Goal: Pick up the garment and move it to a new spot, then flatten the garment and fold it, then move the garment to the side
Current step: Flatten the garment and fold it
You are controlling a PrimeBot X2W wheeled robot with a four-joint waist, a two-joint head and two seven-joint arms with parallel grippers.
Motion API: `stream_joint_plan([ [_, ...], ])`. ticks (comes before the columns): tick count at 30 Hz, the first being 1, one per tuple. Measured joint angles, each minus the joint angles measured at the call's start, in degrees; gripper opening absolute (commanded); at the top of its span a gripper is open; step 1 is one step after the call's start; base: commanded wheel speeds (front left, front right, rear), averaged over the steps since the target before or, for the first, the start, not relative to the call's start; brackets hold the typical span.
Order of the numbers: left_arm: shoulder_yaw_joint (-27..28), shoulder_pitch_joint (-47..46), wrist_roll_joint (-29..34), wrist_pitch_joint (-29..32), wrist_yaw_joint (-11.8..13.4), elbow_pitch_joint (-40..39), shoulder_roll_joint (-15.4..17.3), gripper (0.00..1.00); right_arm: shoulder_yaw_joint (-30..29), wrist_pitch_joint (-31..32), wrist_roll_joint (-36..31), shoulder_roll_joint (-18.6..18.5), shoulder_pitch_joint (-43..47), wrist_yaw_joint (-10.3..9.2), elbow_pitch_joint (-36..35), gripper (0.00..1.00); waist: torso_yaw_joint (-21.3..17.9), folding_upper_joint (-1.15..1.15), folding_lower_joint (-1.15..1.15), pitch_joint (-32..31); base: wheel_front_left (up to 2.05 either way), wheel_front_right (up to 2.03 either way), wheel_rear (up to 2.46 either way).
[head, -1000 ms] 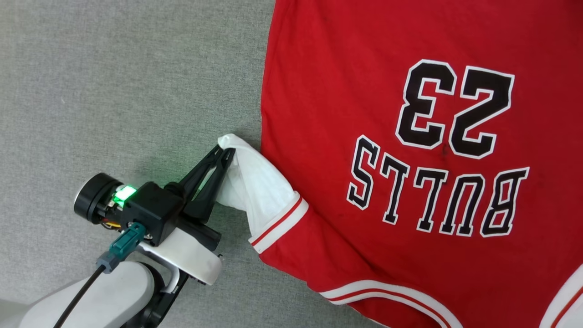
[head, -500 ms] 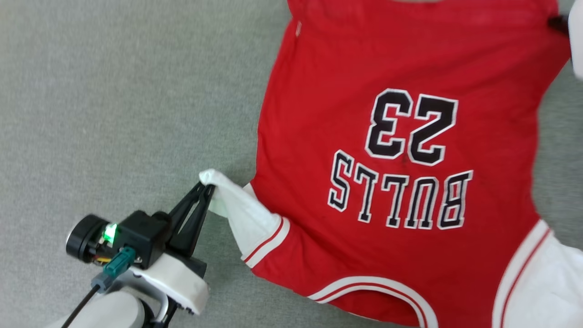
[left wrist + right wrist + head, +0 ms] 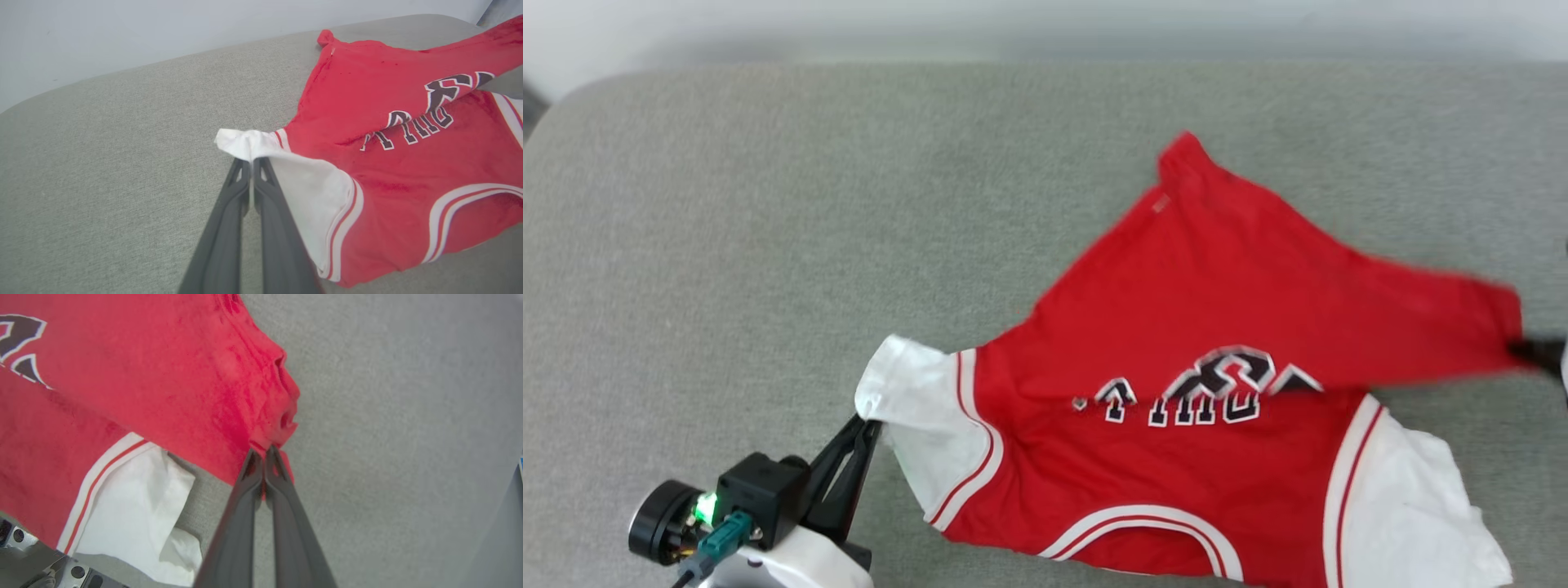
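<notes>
The garment point(image 3: 1217, 327) is a red jersey with white sleeves, lying on the grey padded surface point(image 3: 768, 212). Its lower half is drawn up and over toward the collar, so only slivers of the black lettering point(image 3: 1209, 392) peek out under the fold. My left gripper point(image 3: 870, 423) is shut on the tip of the left white sleeve point(image 3: 245, 143), low at the left. My right gripper point(image 3: 264, 451) is shut on the red hem corner point(image 3: 269, 428), and its dark tip point(image 3: 1535, 353) shows at the right edge of the head view. The other white sleeve point(image 3: 1421, 498) lies flat at the lower right.
The grey surface's rounded far edge point(image 3: 849, 73) runs along the top of the head view, with a pale wall behind. Bare grey fabric lies left of the jersey. A metal part with holes point(image 3: 77, 573) shows at the right wrist view's bottom left.
The camera has tilted back, so the surface's far edge now shows. My right gripper has closed on the hem corner and pulled the lower half over the lettering. The left keeps its hold.
</notes>
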Motion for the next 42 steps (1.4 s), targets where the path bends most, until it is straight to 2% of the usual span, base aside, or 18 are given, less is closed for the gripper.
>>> stream_joint_plan([
  [3, 0.45, 1.56, -0.05, -0.01, 0.09, -0.12, -0.04, 0.00, -1.97, -2.59, 2.16, -1.99, 8.26, 0.00, -0.70, 0.00, -1.00, 0.00, 0.00, -1.58, 0.00, 0.00, 0.00],
  [8, 1.03, 3.16, -0.19, 0.00, -0.11, -0.01, 0.21, 0.00, -3.80, -4.16, 4.97, -2.40, 21.82, 0.00, -0.87, 0.00, -2.18, 0.00, 0.00, -3.01, 0.00, 0.00, 0.00],
  [11, 1.45, 3.71, -0.19, 0.00, -0.32, -0.01, 0.31, 0.00, -4.95, -4.65, 5.17, -1.48, 27.94, 0.00, -0.58, 0.00, -2.41, 0.00, 0.00, -3.28, 0.00, 0.00, 0.00],
  [14, 1.71, 4.19, -0.16, 0.00, -0.36, 0.14, 0.31, 0.00, -6.82, -5.11, 5.01, 1.03, 31.91, 0.00, -0.15, 0.00, -2.52, 0.00, 0.00, -3.06, 0.00, 0.00, 0.00],
  [15, 1.77, 4.19, -0.16, -0.01, -0.45, 0.19, 0.31, 0.00, -7.88, -5.23, 4.63, 1.64, 32.27, 0.00, -0.10, 0.05, -2.58, 0.00, 0.00, -2.95, 0.00, 0.00, 0.00],
  [16, 1.72, 4.21, -0.18, 0.00, -0.63, 0.29, 0.31, 0.00, -9.01, -5.35, 4.25, 2.03, 32.36, 0.00, -0.23, 0.45, -2.62, 0.00, 0.00, -2.85, 0.00, 0.00, 0.00],
  [17, 1.67, 4.24, -0.18, 0.00, -0.71, 0.33, 0.31, 0.00, -9.80, -5.17, 3.68, 2.21, 32.34, -0.01, -0.91, 1.00, -2.68, 0.00, 0.00, -2.76, 0.00, 0.00, 0.00],
  [22, 1.72, 4.30, -0.05, 0.00, -0.87, 0.38, 0.15, 0.00, -16.38, -3.56, 0.65, 2.09, 29.26, 0.00, -6.46, 1.00, -2.65, 0.00, 0.00, -2.29, 0.00, 0.00, 0.00],
  [26, 1.66, 3.80, 0.37, 0.10, -1.12, 0.34, -0.12, 0.00, -21.98, -1.04, -1.67, 2.01, 22.25, 0.00, -11.87, 1.00, -2.16, 0.00, 0.00, -1.10, 0.00, 0.00, 0.00],
  [28, 1.64, 2.76, 0.99, 0.26, -1.56, 0.34, -0.48, 0.00, -22.68, 1.48, -3.61, 1.83, 18.15, 0.00, -13.86, 1.00, -1.63, 0.00, 0.00, -0.28, 0.00, 0.00, 0.00],
  [34, 1.32, -0.97, 2.80, 0.85, -3.00, 0.62, -2.21, 0.00, -17.47, 11.81, -8.43, 4.56, 3.08, 0.00, -14.95, 1.00, 0.47, 0.00, 0.00, 3.31, 0.00, 0.00, 0.00],
  [42, 0.87, -5.15, 4.61, 1.02, -4.48, 1.83, -5.10, 0.00, -6.57, 21.96, -12.48, 11.83, -12.18, 0.01, -4.68, 1.00, 3.66, 0.00, 0.01, 8.88, 0.00, 0.00, 0.00],
])
